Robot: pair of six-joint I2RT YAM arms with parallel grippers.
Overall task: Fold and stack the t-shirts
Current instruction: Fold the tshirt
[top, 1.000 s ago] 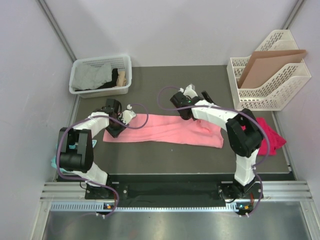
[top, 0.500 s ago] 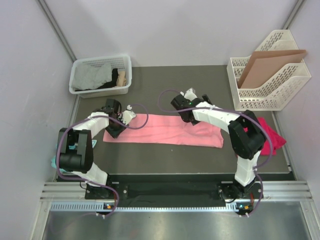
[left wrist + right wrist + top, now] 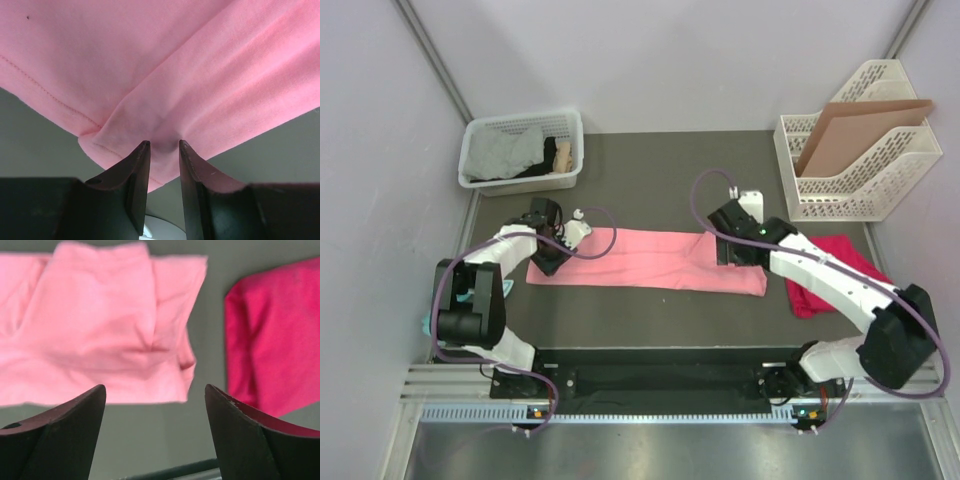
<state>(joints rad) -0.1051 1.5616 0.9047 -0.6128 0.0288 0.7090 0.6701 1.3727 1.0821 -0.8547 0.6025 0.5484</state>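
Observation:
The light salmon-pink t-shirt [image 3: 650, 258] lies folded into a long strip across the dark table. My left gripper [image 3: 548, 255] is at its left end, part open over a bunched corner of the cloth [image 3: 165, 60] right at the fingertips [image 3: 142, 150]. My right gripper [image 3: 732, 252] hovers open over the strip's right end [image 3: 100, 335] and holds nothing. The magenta-red t-shirt [image 3: 808, 297] lies crumpled to the right of the strip, partly under my right arm. It also shows in the right wrist view [image 3: 272, 335].
A white basket [image 3: 525, 120] with grey and dark cloth stands at the back left. A white file rack [image 3: 850, 195] holding a brown cardboard sheet [image 3: 855, 130] stands at the back right. A teal object [image 3: 428, 322] lies at the left table edge.
My right arm has swung from the strip's back edge near the middle to its right end. The left gripper has stayed part open and not moved.

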